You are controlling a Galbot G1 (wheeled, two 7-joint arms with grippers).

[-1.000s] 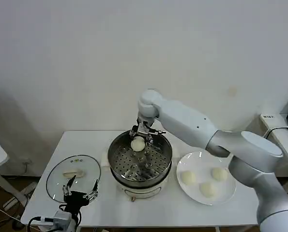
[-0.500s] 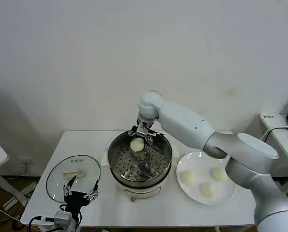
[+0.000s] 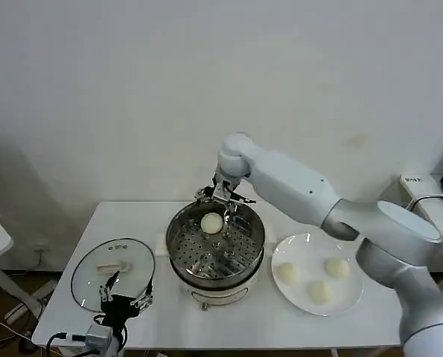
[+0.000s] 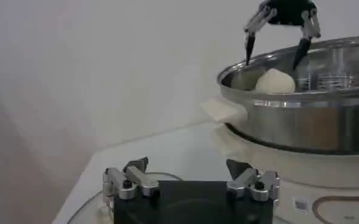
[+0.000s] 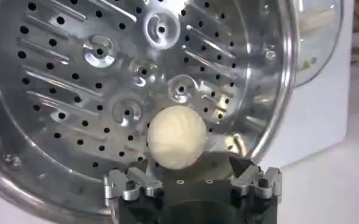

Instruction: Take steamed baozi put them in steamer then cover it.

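Hovering over the far rim of the steamer (image 3: 215,249), the right gripper (image 3: 222,196) has its fingers spread wide and empty, and one steamed baozi (image 3: 211,222) lies just below them on the perforated tray (image 5: 106,79), apart from both fingertips. The other three baozi (image 3: 319,278) sit on the white plate (image 3: 349,301) to the right of the steamer. The left gripper (image 3: 122,300) is parked well above the table over the near part of the glass lid (image 3: 113,267), its fingers wide apart.
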